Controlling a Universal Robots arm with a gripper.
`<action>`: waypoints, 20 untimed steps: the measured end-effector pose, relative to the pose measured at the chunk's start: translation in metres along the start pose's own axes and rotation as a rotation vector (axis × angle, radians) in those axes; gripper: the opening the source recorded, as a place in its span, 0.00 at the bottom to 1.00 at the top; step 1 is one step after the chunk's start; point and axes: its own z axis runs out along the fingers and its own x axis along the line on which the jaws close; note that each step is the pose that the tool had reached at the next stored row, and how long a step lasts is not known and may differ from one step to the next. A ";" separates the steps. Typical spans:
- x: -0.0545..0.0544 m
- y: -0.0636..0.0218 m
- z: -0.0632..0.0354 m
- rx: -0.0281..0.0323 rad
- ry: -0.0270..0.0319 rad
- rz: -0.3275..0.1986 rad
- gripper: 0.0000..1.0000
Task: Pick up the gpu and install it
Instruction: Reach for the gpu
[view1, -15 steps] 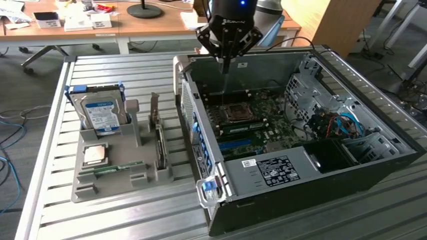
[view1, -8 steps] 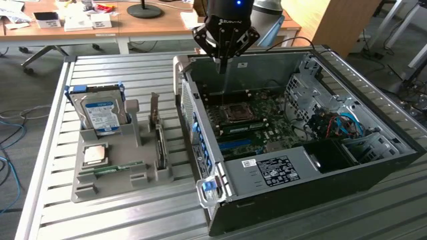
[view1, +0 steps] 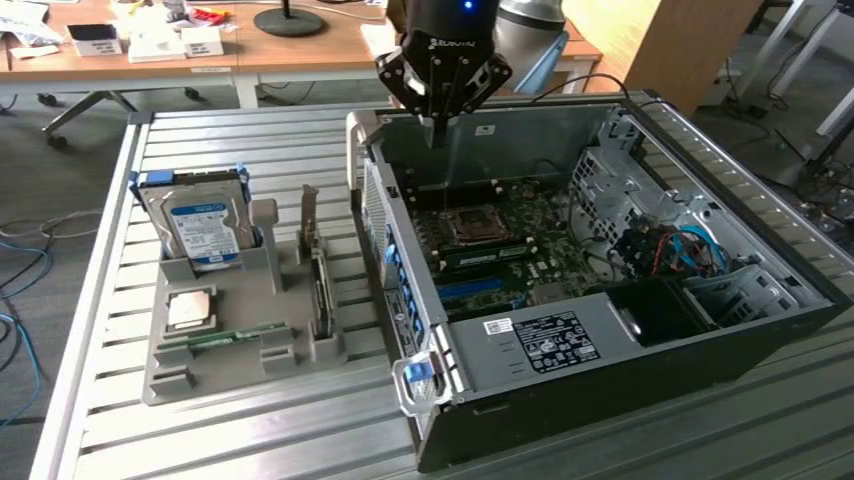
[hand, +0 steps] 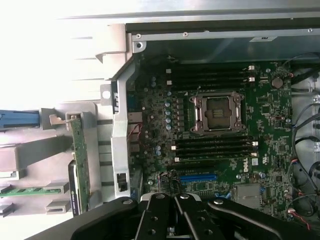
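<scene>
The gpu (view1: 316, 268) stands on edge in the grey holder (view1: 171, 375), at the exterior view's left of the open computer case (view1: 747, 335). It is a green card with a silver bracket at its far end. In the wrist view the gpu (hand: 80, 162) appears edge-on beside the case wall. My gripper (view1: 435, 122) hangs over the far end of the case, above the motherboard (view1: 534, 250) and apart from the gpu. Its fingers (hand: 165, 212) are shut together with nothing between them.
The holder also carries a silver hard drive (view1: 203, 228), a processor chip (view1: 191, 308) and a thin memory stick (view1: 238, 336). Inside the case are the empty processor socket (hand: 216, 112), a blue slot (hand: 198, 177) and cables (view1: 667, 250). A desk (view1: 307, 45) stands behind.
</scene>
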 end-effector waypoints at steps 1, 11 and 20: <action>0.001 -0.0001 0.0000 0.0000 0.0000 0.000 0.11; 0.009 -0.0007 -0.0003 0.0000 0.0001 0.000 0.11; 0.016 -0.0012 -0.0005 0.0000 0.0000 0.000 0.11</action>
